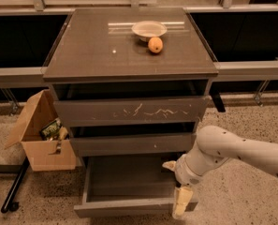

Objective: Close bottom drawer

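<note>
Grey-brown bottom drawer [124, 182] pulled out, long axis left-right; gripper [176, 184] at right corner, jaws apart.

Robot lab: claw [177, 186] beside bottom drawer [124, 179]

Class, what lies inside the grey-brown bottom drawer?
The bottom drawer shows a bare floor; its back hides beneath the middle drawer. The pale gripper hangs at its front-right corner.

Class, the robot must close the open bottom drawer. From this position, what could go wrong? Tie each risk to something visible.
1. The gripper sits at the right front corner of the bottom drawer; an off-centre push could skew and jam it.
2. A hard slam might shake the cabinet and roll the orange fruit lying loose on top beside the bowl.
</note>
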Controlling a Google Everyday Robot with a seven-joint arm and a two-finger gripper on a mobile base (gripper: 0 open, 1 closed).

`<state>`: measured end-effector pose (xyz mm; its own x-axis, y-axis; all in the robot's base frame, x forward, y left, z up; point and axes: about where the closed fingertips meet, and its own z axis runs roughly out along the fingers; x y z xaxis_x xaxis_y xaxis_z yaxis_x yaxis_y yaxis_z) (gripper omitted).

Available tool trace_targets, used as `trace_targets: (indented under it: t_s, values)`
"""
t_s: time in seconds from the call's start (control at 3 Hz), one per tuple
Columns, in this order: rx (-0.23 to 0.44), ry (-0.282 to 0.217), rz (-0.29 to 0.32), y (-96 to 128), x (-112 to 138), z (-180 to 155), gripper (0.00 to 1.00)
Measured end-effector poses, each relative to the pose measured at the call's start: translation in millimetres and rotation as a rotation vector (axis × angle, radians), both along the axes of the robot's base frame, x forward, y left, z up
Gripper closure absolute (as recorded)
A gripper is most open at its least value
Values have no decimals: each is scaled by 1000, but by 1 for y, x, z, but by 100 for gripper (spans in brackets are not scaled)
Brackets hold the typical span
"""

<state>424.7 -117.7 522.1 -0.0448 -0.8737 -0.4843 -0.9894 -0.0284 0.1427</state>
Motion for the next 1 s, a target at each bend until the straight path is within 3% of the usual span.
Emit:
trace_targets:
  t_s: [0.33,0.67,1.0]
  values:
    - [0,0,0,0,0,0,0]
    - [-10,-31,38,-6,-1,-43,0]
    - [-12,-5,48,-13,-11,-91,0]
